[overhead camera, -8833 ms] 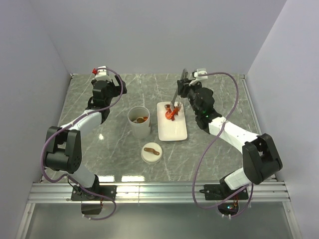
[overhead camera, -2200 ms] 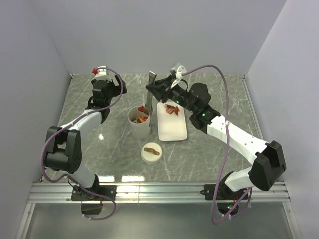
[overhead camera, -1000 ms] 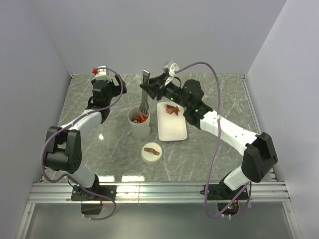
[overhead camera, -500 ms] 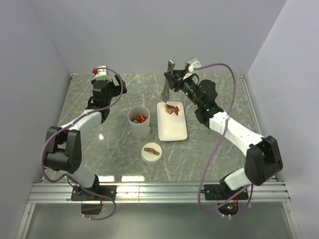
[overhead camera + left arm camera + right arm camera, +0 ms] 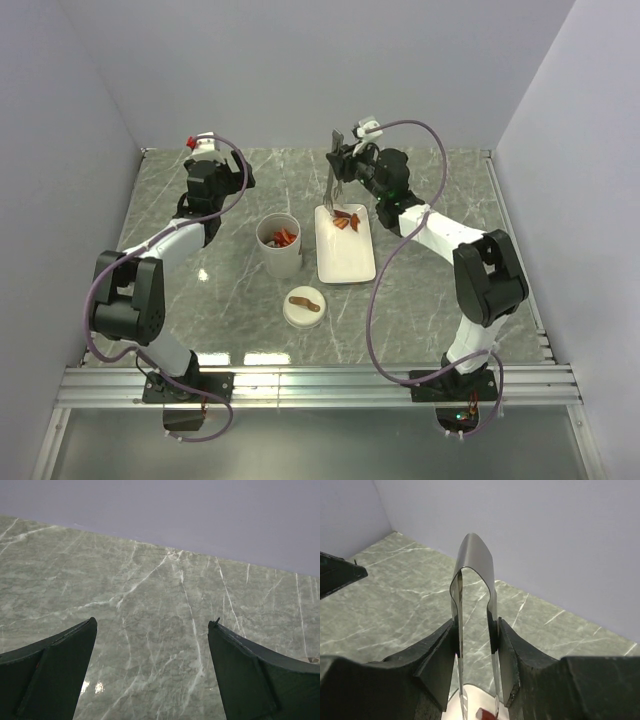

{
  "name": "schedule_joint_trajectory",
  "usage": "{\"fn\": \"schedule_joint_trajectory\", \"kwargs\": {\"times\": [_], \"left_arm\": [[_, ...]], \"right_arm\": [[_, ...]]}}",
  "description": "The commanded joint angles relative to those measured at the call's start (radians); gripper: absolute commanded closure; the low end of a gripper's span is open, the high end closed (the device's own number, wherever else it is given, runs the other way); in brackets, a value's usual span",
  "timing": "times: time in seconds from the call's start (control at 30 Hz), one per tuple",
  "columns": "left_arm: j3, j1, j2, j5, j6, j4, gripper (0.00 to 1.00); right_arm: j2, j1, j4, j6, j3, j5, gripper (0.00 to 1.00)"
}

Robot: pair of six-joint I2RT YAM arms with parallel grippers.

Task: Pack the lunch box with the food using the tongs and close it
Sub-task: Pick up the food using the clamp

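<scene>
My right gripper [image 5: 347, 166] [image 5: 475, 626] is shut on the tongs [image 5: 335, 172] [image 5: 473, 580], one finger pressing each thin metal arm. The tongs hang upright with the joined end up. Their tips sit slightly apart, just above the far end of the white plate [image 5: 347, 262] [image 5: 470, 700]. Red-orange food pieces [image 5: 346, 220] lie there, and one red bit [image 5: 483, 714] shows between the tips. The white lunch box cup [image 5: 279, 258] stands left of the plate with red food [image 5: 284, 237] inside. Its cream lid [image 5: 303, 307] lies on the table in front. My left gripper [image 5: 212, 183] [image 5: 152, 625] is open over bare marble at the far left.
The grey marble table [image 5: 430, 290] is boxed in by pale walls at the back and on both sides. A metal rail [image 5: 320, 385] runs along the near edge by the arm bases. The right arm's cable [image 5: 385, 290] loops over the table to the right of the plate.
My right arm has swung the tongs from over the lunch box back to the right, to the plate's far end. The tongs' arms have spread a little. The left arm has stayed still.
</scene>
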Motion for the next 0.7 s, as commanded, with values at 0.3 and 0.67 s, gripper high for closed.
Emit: {"fn": "schedule_joint_trajectory", "kwargs": {"times": [0.3, 0.67], "left_arm": [[0.05, 0.003, 0.009, -0.01, -0.001, 0.016, 0.01], [0.047, 0.003, 0.008, -0.007, -0.002, 0.016, 0.01]], "right_arm": [[0.042, -0.023, 0.038, -0.051, 0.069, -0.101, 0.55], [0.079, -0.023, -0.01, -0.07, 0.075, -0.124, 0.55]]}}
